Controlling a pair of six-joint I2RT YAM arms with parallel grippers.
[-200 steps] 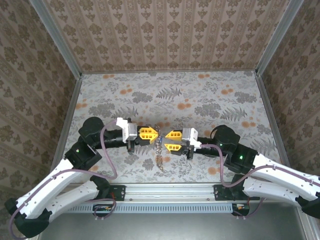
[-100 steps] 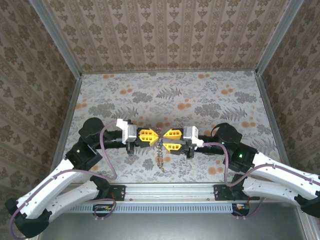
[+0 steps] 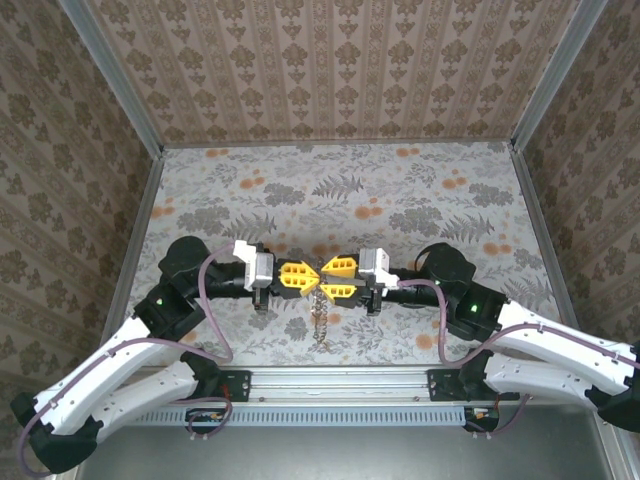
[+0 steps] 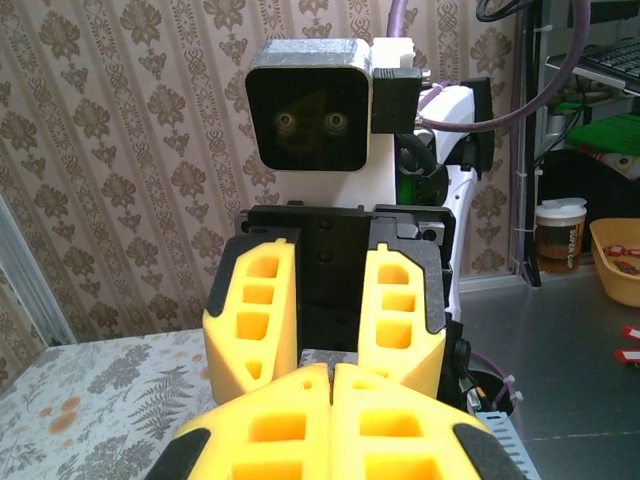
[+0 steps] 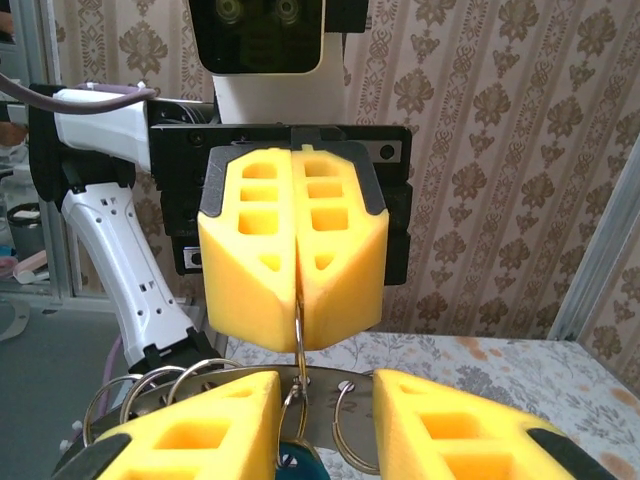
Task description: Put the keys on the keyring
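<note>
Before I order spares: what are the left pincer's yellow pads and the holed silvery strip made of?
Left pincer's yellow cut-out pads: likely matte foam or soft plastic; no shine. Flat silvery strip with holes: probably brushed metal; dull grey sheen.

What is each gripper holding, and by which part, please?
Left gripper pinches the top of one wire ring; right gripper holds nothing yet.

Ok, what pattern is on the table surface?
Table: grey ferns with orange flowers; top external view.

Two hands (image 3: 308, 275) (image 3: 330, 278), one keyring (image 3: 320, 315)
</note>
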